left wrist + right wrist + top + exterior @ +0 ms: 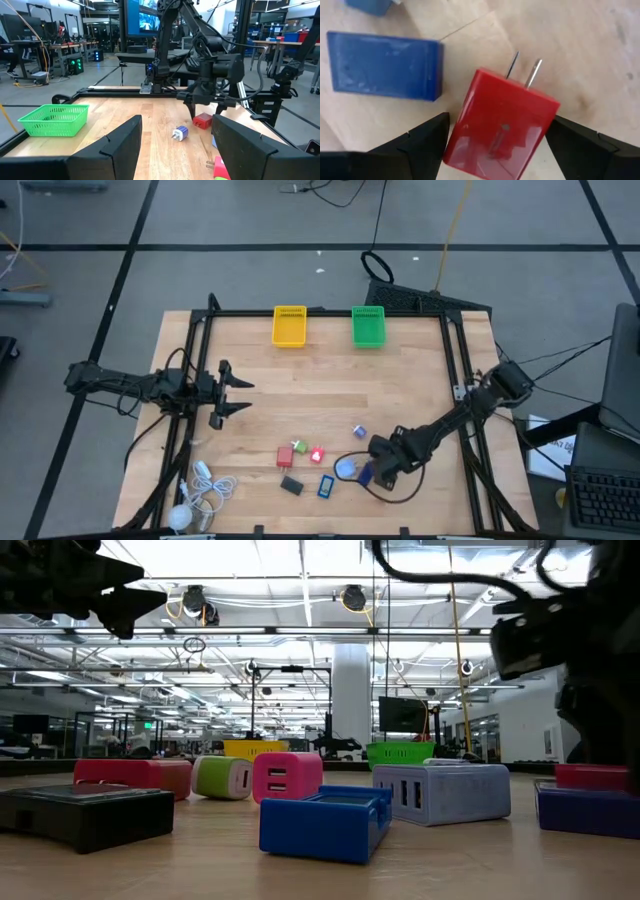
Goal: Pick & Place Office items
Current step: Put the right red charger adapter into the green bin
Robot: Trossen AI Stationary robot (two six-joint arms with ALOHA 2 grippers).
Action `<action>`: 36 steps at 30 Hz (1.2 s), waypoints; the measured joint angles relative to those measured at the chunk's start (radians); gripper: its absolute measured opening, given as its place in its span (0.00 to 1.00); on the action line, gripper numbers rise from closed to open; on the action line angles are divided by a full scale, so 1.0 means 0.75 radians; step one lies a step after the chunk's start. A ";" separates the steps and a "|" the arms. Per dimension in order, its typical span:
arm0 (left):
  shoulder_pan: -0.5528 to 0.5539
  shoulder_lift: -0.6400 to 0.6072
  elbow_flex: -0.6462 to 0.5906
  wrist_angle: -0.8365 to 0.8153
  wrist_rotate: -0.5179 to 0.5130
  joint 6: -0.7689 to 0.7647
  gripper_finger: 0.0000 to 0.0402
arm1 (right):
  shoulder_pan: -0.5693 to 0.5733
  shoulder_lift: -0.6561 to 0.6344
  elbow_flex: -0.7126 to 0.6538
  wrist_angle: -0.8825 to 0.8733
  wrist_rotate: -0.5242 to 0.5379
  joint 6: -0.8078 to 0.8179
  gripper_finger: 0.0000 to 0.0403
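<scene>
Right claw: low over the counter, fingers wide and straddling a red plug that lies flat, prongs pointing away; fingers not yet touching, likely lined up for a pinch. Blue block just beside the plug. Left claw: half open, empty, waiting at the counter's left side. Yellow basket and green basket: far edge, probably destinations.

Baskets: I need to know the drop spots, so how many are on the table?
2. The yellow basket and the green basket sit side by side at the table's far edge, yellow on the left-arm side. None seems hidden.
</scene>
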 joint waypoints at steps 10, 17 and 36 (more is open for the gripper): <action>0.000 0.000 0.000 0.000 0.000 0.000 0.61 | -0.137 0.002 -0.131 -0.006 -0.040 -0.052 0.70; 0.000 0.000 0.000 0.000 0.000 0.000 0.61 | -0.206 -0.027 -0.158 -0.018 -0.081 -0.165 0.53; 0.000 0.000 0.000 -0.001 0.000 0.000 0.61 | -0.535 -0.737 -0.245 0.165 0.587 -0.540 0.53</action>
